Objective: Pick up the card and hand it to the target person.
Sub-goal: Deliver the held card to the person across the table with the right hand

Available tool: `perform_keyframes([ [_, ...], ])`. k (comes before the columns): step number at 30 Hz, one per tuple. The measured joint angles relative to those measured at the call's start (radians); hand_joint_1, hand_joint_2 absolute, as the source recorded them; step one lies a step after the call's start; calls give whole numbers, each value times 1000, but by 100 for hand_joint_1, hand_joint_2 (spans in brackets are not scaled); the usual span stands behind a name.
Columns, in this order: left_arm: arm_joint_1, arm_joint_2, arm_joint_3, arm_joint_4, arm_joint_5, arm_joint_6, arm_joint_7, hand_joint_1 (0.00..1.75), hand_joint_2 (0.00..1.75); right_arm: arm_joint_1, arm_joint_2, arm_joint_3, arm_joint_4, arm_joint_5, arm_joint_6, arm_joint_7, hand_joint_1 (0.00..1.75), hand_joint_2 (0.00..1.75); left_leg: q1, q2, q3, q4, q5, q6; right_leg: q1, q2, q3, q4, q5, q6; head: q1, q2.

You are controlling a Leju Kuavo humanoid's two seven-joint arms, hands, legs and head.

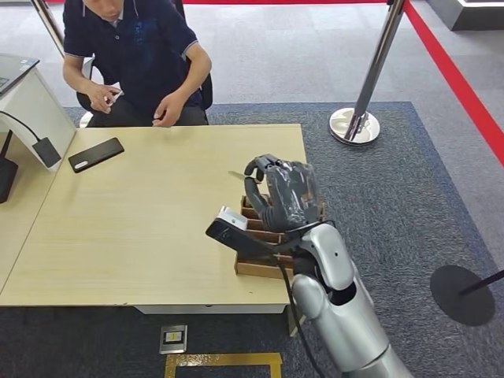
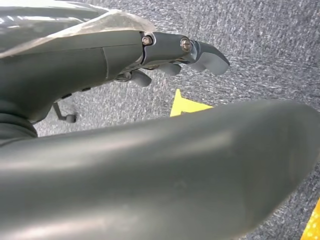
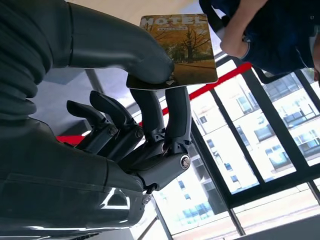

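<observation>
Above the right end of the pale wooden surface (image 1: 149, 228), the right hand (image 1: 284, 193) pinches a thin card (image 3: 180, 47) printed with autumn trees and the word "HOTEL" between thumb and fingers (image 3: 177, 115). It hangs over a brown wooden slotted holder (image 1: 255, 256) at the surface's near right edge. Bare wood lies between it and the seated person in a dark polo shirt (image 1: 139, 55). A black phone (image 1: 95, 154) lies far left. The left hand (image 2: 113, 60) hangs over grey carpet, fingers released.

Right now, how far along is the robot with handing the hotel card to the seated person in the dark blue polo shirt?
Done: the autumn-print hotel card is out of the brown wooden card holder, pinched by the right hand above the pale wooden table. In hand: carrying it. Left: reaching across to the person in the dark blue polo shirt, whose hands are near their lap.
</observation>
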Motion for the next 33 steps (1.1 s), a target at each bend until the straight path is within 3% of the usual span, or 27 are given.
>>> perform_keyframes([
  [4,-2,-1,2,0,-13,-3,-3,0,0,-131,25,11,66,15,-19,25,175,175,0,0,0,0,0,0,0,0,0,1,0,0,0,0],
  [9,-8,-2,1,0,-38,-12,2,0,0,-316,88,10,299,31,-73,41,175,175,0,0,0,0,1,-1,0,0,0,1,1,0,-1,0],
  [14,-10,-2,1,0,-39,-12,6,0,0,-427,140,7,508,30,-114,43,175,175,0,0,0,0,1,-1,0,0,0,1,1,0,0,0],
  [21,-10,-2,1,0,-32,-12,15,0,0,-477,189,9,670,-5,-123,41,175,175,0,0,-1,0,1,0,0,0,0,1,1,0,-1,0],
  [33,-10,-2,1,0,-29,-8,23,0,0,-487,204,40,756,-59,-120,45,175,175,0,0,0,0,1,0,0,0,-1,1,1,0,-1,0],
])
